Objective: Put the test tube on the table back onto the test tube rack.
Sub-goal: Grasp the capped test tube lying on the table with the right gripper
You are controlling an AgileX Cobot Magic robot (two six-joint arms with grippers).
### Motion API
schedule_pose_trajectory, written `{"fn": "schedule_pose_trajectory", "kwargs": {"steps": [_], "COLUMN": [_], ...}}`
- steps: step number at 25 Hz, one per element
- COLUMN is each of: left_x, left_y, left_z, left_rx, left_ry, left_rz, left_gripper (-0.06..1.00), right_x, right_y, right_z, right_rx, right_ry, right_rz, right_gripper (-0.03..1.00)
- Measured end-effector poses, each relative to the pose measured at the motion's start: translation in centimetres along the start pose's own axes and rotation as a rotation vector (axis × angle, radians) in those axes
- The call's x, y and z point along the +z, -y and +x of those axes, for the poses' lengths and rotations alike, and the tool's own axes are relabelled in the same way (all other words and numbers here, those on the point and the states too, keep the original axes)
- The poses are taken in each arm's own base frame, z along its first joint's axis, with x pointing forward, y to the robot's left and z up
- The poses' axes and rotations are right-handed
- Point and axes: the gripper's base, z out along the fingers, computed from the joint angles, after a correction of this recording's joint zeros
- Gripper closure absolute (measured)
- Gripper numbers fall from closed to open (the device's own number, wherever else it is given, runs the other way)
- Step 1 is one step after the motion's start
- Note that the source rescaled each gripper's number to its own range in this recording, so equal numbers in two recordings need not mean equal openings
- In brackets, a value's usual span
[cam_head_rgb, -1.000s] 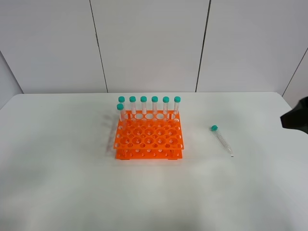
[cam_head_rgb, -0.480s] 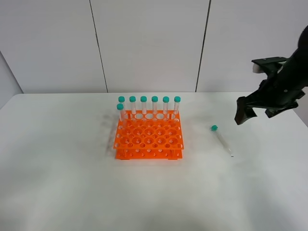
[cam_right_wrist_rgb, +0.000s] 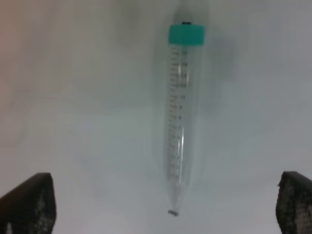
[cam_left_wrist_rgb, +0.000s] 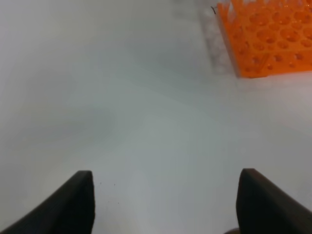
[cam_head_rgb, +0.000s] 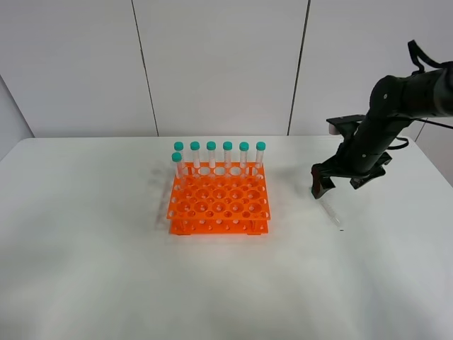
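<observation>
The test tube lies flat on the white table, to the right of the orange test tube rack. In the right wrist view the tube shows its teal cap and pointed tip. My right gripper hangs open just above the tube's cap end, with its fingertips wide apart on either side of the tube; it holds nothing. My left gripper is open and empty over bare table, with the rack's corner ahead of it. It is out of the exterior view.
Several identical teal-capped tubes stand in the rack's back row, and one more at the left of the second row. The rack's other holes are empty. A white panelled wall stands behind the table.
My right arm has come in from the right edge and moved left and down, until its open gripper is over the lying tube. The tube and rack have not moved.
</observation>
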Motion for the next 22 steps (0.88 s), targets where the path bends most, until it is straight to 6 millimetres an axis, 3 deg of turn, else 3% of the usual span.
{"fn": "schedule_pose_trajectory", "kwargs": {"steps": [10,22], "left_x": [0.0,0.0], "left_y": [0.0,0.0], "left_z": [0.0,0.0], "left_rx": [0.000,0.000], "left_ry": [0.000,0.000], "left_rz": [0.000,0.000], "left_gripper": [-0.06,-0.06], "right_x": [5.0,6.0], "right_y": [0.6,0.7], "right_z": [0.2,0.2], "right_rx": [0.026,0.042], "right_ry": [-0.046,-0.047], "right_rz": [0.002,0.009], "right_gripper": [-0.03,-0.01]}}
